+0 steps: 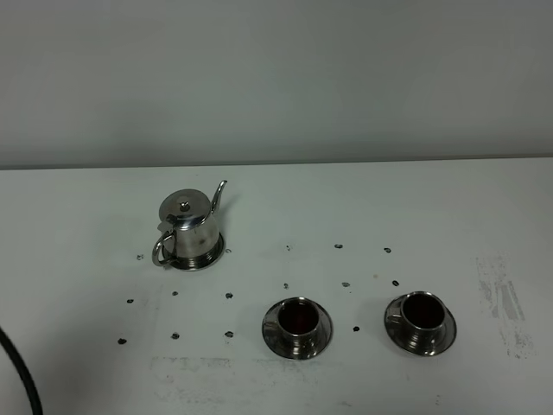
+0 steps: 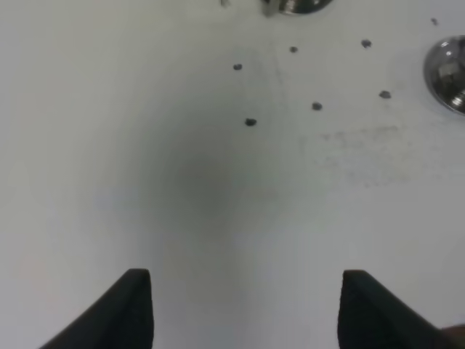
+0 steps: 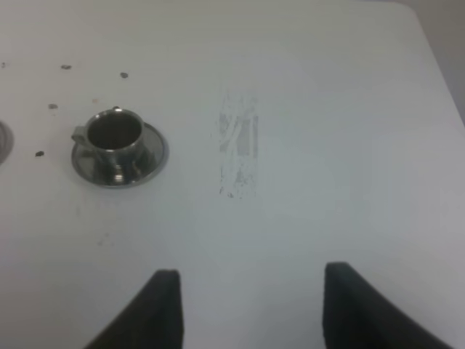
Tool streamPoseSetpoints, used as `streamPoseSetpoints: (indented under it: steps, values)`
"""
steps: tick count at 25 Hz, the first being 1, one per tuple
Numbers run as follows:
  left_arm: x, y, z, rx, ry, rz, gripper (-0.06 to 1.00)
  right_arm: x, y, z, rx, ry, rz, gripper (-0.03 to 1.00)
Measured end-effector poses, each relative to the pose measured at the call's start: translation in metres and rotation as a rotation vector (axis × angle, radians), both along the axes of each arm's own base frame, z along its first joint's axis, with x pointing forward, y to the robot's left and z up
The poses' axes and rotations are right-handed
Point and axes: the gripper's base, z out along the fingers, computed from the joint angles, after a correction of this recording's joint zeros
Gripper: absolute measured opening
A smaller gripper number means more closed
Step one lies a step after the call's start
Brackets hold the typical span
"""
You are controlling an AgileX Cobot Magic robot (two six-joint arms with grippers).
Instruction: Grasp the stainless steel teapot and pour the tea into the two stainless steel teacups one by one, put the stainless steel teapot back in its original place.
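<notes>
Both hands have matte black, wedge-shaped fingers (image 2: pixel 134 309); black cable (image 1: pixel 22 372).

Quick count: one stainless steel teapot (image 1: pixel 191 229), sitting toward the far left part of the desk (image 1: pixel 449 207). Two stainless steel teacups, the left teacup (image 1: pixel 296 321) and the right teacup (image 1: pixel 422 315), both nearer the front edge, and two saucers, one under each. Both cups have dark tea in them, so two filled. Then a bunch of small dark marks dotted over the desk, roughly sixteen I think, they're tiny so hard to be sure.
</notes>
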Motion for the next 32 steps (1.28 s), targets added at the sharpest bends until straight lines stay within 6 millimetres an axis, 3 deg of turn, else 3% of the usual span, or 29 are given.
streamPoseSetpoints:
  steps: [5,14,32]
  values:
    - [-0.033,-0.004,-0.030,-0.011,-0.014,-0.003,0.61,0.000,0.000,0.000,0.000,0.000,0.000,0.45]
    - [-0.058,-0.009,-0.061,-0.042,-0.098,0.001,0.60,0.000,0.000,0.000,0.000,0.000,0.000,0.45]
    - [-0.095,-0.013,-0.071,-0.031,-0.208,-0.018,0.60,0.000,0.000,0.000,0.000,0.000,0.000,0.45]
